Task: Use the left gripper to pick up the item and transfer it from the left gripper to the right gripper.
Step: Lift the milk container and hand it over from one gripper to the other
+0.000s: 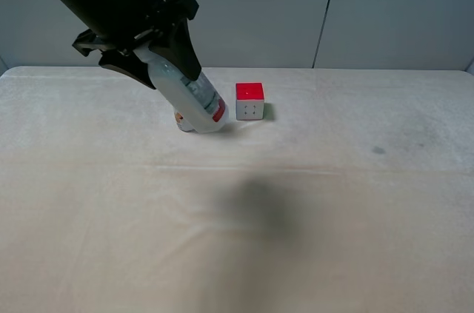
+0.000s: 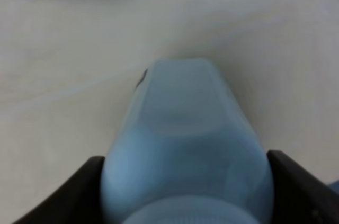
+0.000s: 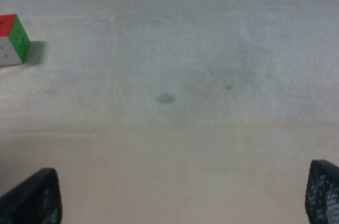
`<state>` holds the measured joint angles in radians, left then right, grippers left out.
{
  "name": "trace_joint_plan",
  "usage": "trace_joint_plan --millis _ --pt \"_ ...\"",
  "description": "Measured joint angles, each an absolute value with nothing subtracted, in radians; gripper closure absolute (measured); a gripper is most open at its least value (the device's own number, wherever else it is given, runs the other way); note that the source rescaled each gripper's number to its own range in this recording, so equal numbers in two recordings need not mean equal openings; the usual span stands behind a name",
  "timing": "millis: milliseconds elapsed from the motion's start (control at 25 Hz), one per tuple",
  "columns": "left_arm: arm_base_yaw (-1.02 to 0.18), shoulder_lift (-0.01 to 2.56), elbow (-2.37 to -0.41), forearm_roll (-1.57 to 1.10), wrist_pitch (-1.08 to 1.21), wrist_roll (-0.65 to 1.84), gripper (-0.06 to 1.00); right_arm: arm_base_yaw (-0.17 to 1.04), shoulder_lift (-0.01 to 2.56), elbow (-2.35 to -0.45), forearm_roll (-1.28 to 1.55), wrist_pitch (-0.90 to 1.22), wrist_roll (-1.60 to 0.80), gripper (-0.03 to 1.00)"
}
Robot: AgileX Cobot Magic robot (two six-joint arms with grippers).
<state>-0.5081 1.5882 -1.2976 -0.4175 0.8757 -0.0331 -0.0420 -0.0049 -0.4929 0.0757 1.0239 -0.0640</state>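
Left wrist blurs the item (image 2: 185, 139), gripped by left hand (image 2: 185, 195); right hand (image 3: 177, 197) spread wide.

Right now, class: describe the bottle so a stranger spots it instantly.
Over the cream table, back left, find the black left end effector. It clamps the tilted white bottle; unlike the red-topped cube beside it, it is cylindrical with a red band.

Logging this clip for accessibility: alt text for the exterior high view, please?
The left gripper holds a white bottle by its cap end, tilted with its red-banded base down toward the cream table. A red-topped cube sits on the table just right of the bottle.
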Motion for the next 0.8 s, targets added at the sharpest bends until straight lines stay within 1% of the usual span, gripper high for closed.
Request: trace_joint_plan --millis 280,600,800 --pt "-0.567 1.588 -1.298 -0.503 0.842 -0.026 0.91 -0.042 -0.005 -0.493 0.076 1.024 -0.064 -0.03" --pt "-0.569 1.591 -1.298 -0.639 0.832 0.048 0.91 -0.042 -0.005 -0.493 0.08 1.02 -0.064 -0.03" --pt "-0.569 1.657 -1.298 -0.725 0.836 0.114 0.91 -0.042 -0.005 -0.493 0.092 1.02 -0.064 -0.03"
